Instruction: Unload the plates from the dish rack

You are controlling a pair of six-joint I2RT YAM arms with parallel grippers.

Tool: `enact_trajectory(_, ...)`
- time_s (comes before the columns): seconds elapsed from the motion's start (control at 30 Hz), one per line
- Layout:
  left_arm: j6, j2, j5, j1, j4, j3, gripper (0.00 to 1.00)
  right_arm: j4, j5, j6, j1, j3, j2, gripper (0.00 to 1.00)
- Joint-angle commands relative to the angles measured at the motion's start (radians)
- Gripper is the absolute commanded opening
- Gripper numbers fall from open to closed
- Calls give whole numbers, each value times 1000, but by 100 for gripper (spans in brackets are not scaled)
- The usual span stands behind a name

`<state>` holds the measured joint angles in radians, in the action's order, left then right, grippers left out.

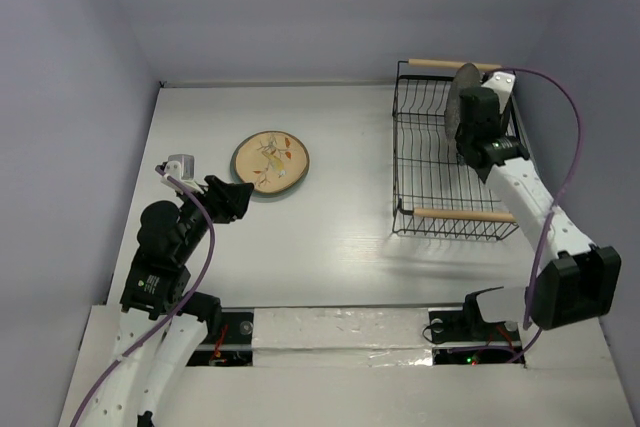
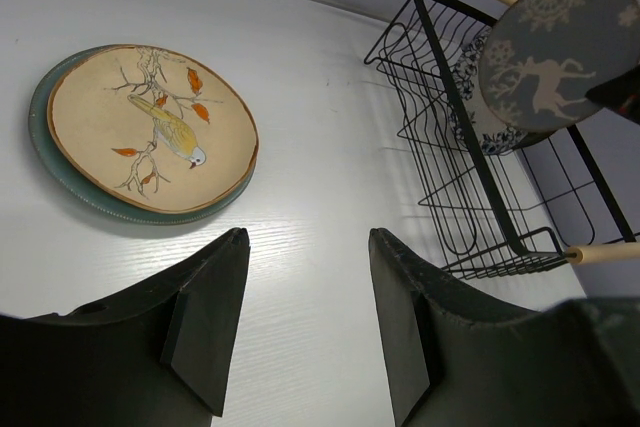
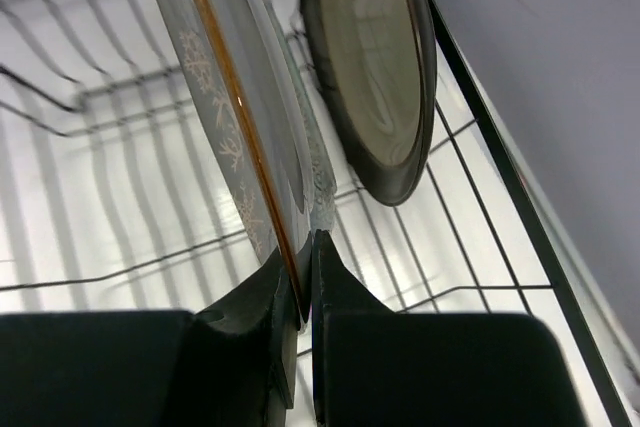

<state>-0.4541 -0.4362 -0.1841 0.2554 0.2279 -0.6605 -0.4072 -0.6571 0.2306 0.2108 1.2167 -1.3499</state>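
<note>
Black wire rack (image 1: 420, 147) stands at the far right of the table (image 1: 340, 237), and three plates stand on edge in it. The right gripper (image 1: 470, 132) is inside the rack, with its fingers (image 3: 265, 297) closed tight on the rim of the grey plate (image 3: 225, 97). From the left wrist view this plate sits higher than its neighbour, so I judge it is partly raised out of its slot. The floral plate (image 3: 318, 182) is just behind it, very near or touching, and the cream plate (image 3: 370, 67) leans a little further to the right.

Far on the left, the tan plate (image 1: 270, 160) lies on the teal plate (image 2: 45, 137), flat on the table. The left gripper (image 2: 308, 277) hovers near this stack with its fingers spread and nothing between them.

Several things could go wrong from here. The hold is only a pinch on a thin rim, so the heavy plate may turn or slip between the pads during transport. One finger sits in the narrow gap beside the floral plate and may drag or tip it when the arm rises. The raised plate may also knock the far wooden handle (image 1: 450, 64) or catch a wire if the path is not straight up.
</note>
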Motion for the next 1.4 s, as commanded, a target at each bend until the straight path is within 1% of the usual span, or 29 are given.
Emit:
enact_trajectory(0.0, -5, 4, -12, -4, -50, 12, 48, 154, 62, 64, 4, 61, 129, 0)
enact_trajectory(0.2, -5, 4, -12, -4, -50, 13, 48, 177, 106, 90, 4, 37, 182, 0)
enact_trajectory(0.5, -6, 7, -11, -4, -48, 12, 48, 225, 286, 131, 22, 36, 210, 0)
enact_trajectory(0.73, -6, 5, -8, -4, -48, 12, 48, 272, 398, 190, 125, 60, 201, 0)
enact_trajectory(0.77, -8, 5, -9, -4, -48, 12, 48, 287, 408, 197, 166, 67, 195, 0)
enact_trajectory(0.83, -8, 7, -9, -4, -48, 12, 48, 303, 424, 219, 212, 82, 170, 0)
enact_trajectory(0.87, -8, 7, -9, -4, -50, 12, 48, 311, 430, 228, 260, 96, 135, 0)
enact_trajectory(0.97, -8, 11, -5, -4, -48, 12, 48, 363, 487, 277, 312, 112, 71, 0)
enact_trajectory(1.0, -8, 13, -3, -4, -47, 12, 48, 378, 494, 291, 338, 124, 25, 0)
enact_trajectory(1.07, -8, 13, 0, -4, -47, 12, 48, 427, 557, 343, 349, 116, -12, 0)
enact_trajectory(1.1, -8, 11, 0, -4, -47, 12, 48, 491, 589, 367, 361, 95, -47, 0)
enact_trajectory(1.13, -8, 10, -3, -4, -45, 12, 48, 528, 653, 422, 371, 86, -66, 0)
enact_trajectory(1.23, -6, 8, -3, -4, -47, 10, 48, 657, 769, 533, 395, 63, -161, 0)
enact_trajectory(1.37, -6, 13, 0, -4, -45, 12, 48, 722, 803, 628, 432, 95, -296, 0)
